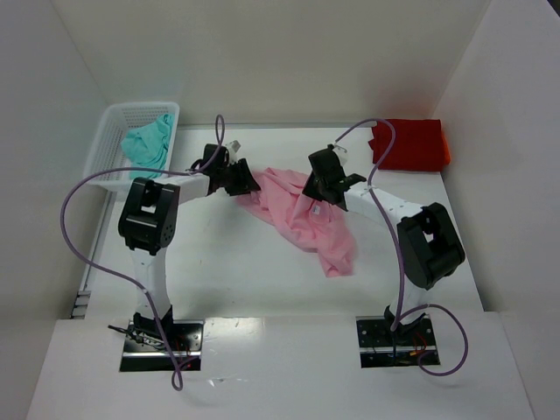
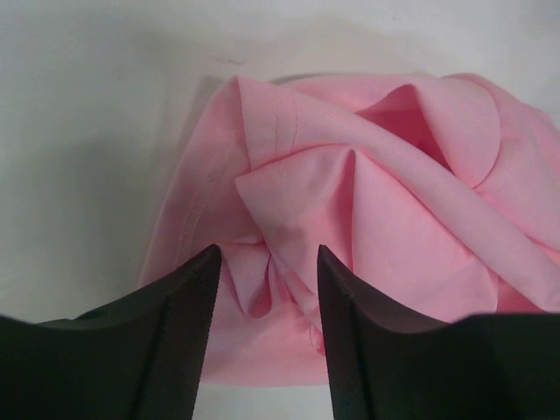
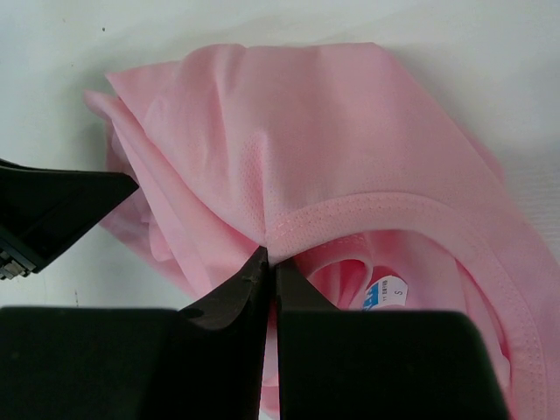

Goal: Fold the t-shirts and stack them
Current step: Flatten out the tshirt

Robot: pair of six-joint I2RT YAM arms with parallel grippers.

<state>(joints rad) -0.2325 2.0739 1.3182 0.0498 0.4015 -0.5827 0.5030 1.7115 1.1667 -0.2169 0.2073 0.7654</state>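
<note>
The light pink t-shirt [image 1: 306, 223] lies crumpled mid-table between both arms. My left gripper [image 1: 246, 182] is at its left edge; in the left wrist view it [image 2: 267, 262] stands open, with its fingers [image 2: 188, 297] either side of a bunched fold of the pink t-shirt [image 2: 385, 201]. My right gripper [image 1: 320, 194] is at the shirt's upper right. In the right wrist view it [image 3: 269, 262] is shut on the ribbed collar of the pink t-shirt [image 3: 289, 140], beside the size label. A red t-shirt [image 1: 409, 144] lies folded at the back right. A teal t-shirt [image 1: 147, 140] sits in the basket.
The white mesh basket [image 1: 109, 131] stands at the back left against the wall. White walls close in the table on the left, back and right. The left gripper's black finger [image 3: 52, 214] shows at the left edge of the right wrist view.
</note>
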